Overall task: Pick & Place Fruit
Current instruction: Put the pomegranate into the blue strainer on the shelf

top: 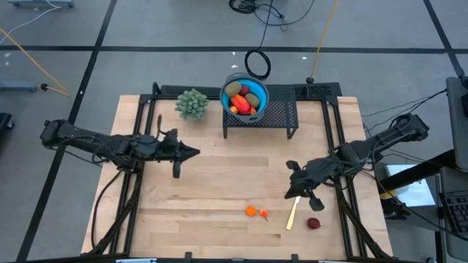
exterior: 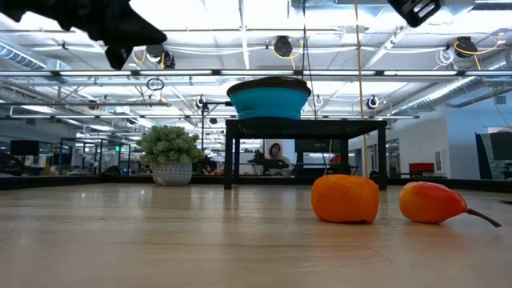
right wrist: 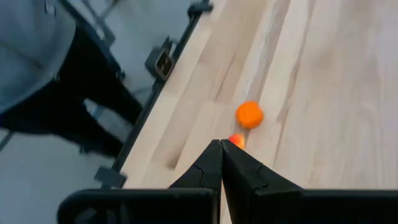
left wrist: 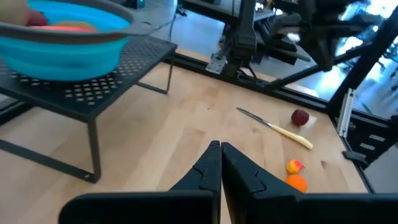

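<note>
Two small orange fruits lie on the table near its front edge: a round one [top: 251, 212] and a stemmed one [top: 263, 214]; they also show in the low view [exterior: 345, 198] [exterior: 432, 202]. A dark red round fruit [top: 314, 223] lies at the front right. More fruit [top: 245, 100] sits in the blue bowl [top: 262, 90] on a black stand. My left gripper [top: 196, 152] is shut and empty above the table's left middle. My right gripper [top: 290, 193] is shut and empty, above the table right of the orange fruits.
A cream-handled knife [top: 292, 214] lies between the orange fruits and the red one. A bushy green plant ball [top: 191, 103] stands at the far left of the black mesh stand [top: 278, 115]. Black frame rails run along the table's sides.
</note>
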